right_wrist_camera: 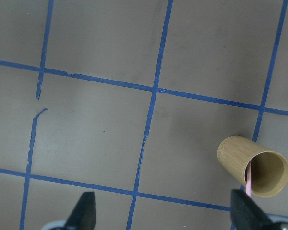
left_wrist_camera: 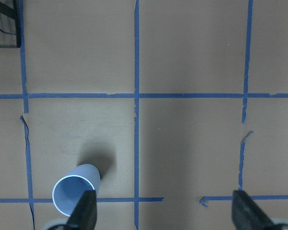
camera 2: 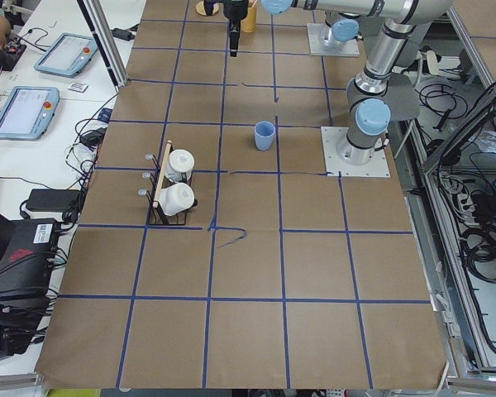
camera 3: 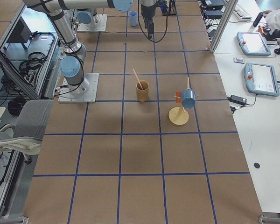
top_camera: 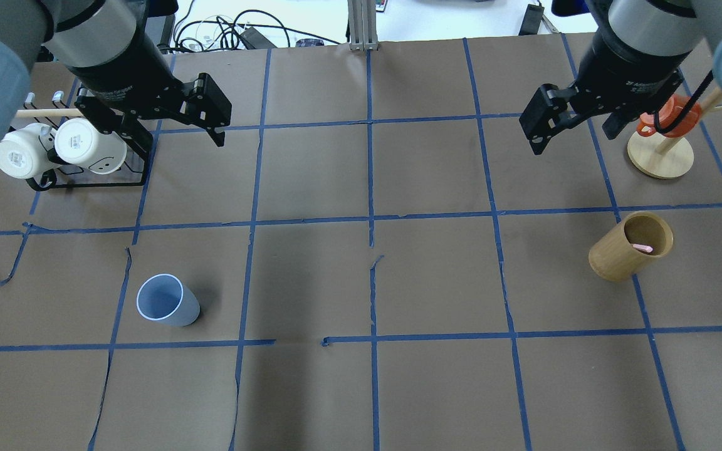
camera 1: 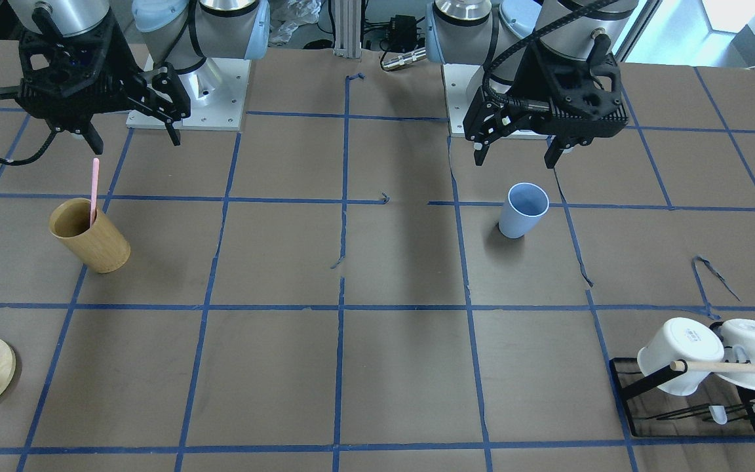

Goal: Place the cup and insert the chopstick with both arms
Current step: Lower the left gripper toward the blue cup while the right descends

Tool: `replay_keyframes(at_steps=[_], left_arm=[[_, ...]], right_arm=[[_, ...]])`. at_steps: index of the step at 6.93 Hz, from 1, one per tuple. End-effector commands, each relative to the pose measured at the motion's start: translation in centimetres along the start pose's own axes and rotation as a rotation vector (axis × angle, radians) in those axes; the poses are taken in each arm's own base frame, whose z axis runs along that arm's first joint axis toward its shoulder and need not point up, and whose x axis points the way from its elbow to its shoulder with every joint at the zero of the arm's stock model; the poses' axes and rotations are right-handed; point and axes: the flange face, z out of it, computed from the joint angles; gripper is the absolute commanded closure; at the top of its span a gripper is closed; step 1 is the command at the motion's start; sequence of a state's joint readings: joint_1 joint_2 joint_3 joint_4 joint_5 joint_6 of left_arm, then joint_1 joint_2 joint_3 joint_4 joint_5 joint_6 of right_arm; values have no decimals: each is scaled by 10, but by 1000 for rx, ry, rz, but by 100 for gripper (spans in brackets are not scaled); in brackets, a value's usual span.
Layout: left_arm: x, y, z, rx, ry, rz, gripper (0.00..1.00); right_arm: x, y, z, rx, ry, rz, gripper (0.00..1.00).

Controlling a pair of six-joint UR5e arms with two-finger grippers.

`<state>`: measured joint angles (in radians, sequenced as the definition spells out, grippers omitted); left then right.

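- Exterior front-facing view: the left gripper hangs spread wide and empty over the table, near the upright cup.
- The right gripper, equally wide and empty, hovers near the chopstick, which leans inside the wooden cup.

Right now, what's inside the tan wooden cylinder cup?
One thin pink chopstick stands leaning inside the tan wooden cylinder cup, its upper part sticking out above the rim. Its lower end is hidden by the cup's wall. Nothing else shows inside.
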<state>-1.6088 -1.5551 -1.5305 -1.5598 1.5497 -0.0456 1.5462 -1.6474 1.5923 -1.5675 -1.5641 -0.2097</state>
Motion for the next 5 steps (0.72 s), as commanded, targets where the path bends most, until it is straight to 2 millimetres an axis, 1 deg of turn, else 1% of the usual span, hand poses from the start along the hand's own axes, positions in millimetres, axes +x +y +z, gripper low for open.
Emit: replay_keyframes(at_steps=[1,2,4,5], left_arm=[[0,-1,-3,13,-2,0,0],[0,2,-7,19,-5,0,0],[-1,5,-7,18,-9,0,0],[-1,7,-7,16,-10,0,0]], right_arm=[[0,0,0,-1,0,0,0],[0,0,0,-1,-1,0,0],[1,1,3,-15,-1,1,0],[2,3,12,-39,0,13,0]])
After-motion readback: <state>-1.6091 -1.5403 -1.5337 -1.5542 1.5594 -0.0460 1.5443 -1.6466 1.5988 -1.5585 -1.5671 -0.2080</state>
